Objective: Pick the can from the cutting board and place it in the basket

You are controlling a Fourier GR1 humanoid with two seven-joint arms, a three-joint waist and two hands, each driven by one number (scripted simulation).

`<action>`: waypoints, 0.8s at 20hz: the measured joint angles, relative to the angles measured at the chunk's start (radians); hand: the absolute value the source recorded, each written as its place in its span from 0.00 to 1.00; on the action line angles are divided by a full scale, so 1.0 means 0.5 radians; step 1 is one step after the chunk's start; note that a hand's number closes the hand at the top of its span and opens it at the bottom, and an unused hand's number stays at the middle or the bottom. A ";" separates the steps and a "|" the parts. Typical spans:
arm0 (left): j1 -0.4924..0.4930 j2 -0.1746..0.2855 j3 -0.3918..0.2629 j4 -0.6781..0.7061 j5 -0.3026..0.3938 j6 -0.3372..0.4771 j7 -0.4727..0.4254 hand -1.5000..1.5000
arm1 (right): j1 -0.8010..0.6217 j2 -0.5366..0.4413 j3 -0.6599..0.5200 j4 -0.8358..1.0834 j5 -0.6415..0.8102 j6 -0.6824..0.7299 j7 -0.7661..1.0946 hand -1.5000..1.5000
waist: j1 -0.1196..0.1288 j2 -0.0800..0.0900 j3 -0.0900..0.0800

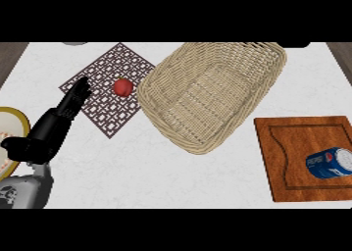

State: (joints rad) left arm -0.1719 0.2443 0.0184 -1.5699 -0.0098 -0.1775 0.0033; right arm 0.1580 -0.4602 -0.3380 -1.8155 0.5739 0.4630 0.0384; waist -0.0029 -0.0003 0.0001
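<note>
Presently, the blue cylindrical metal can [333, 163] with the red and white logo is lying on its side on the brown rectangular wooden cutting board [290, 142], in the board's lower right part, its pale end turning toward the view's right. Nothing is touching the can. The board is sitting at the right side of the white marbled worktop [171, 171]. The large oval pale wicker basket [207, 98] is occupying the middle of the worktop, its long axis running from upper right to lower left in the view. Its lower right rim is coming near the board's upper left corner but staying apart from it. To the basket's left, a brown square lattice-patterned mat [110, 110] is lying cornerwise, and a small round red fruit [122, 87] is resting on it, just beside the basket's left rim. The left robot hand [52, 130], black at the end of a grey forearm [19, 191], is showing at the view's left, well apart from the can, its fingers [78, 93] standing straight, pointing up the view and holding nothing. The fingertips are overlapping the mat's left corner, though whether they are touching it cannot be told. A round white plate with a gold rim [8, 120] is lying at the left edge, partly hidden under this hand.
</note>
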 measured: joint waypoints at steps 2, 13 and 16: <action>0.031 -0.011 -0.003 -0.068 -0.006 -0.004 0.040 0.50 | -0.024 0.018 0.026 0.029 0.062 -0.009 0.006 0.00 | 0.003 -0.001 -0.001; 0.025 -0.080 0.033 -0.032 -0.062 -0.045 0.023 0.50 | -0.193 0.140 0.147 0.302 0.346 -0.123 -0.030 0.00 | 0.005 0.001 0.000; 0.017 -0.085 0.047 -0.057 -0.067 -0.054 0.043 0.50 | -0.245 0.132 0.144 0.422 0.397 -0.147 -0.051 0.00 | 0.007 0.001 0.000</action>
State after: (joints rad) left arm -0.1634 0.2020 0.0418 -1.5982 -0.0434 -0.2043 0.0247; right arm 0.0357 -0.3943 -0.2663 -1.6043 0.7722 0.3897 0.0130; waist 0.0006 0.0001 0.0000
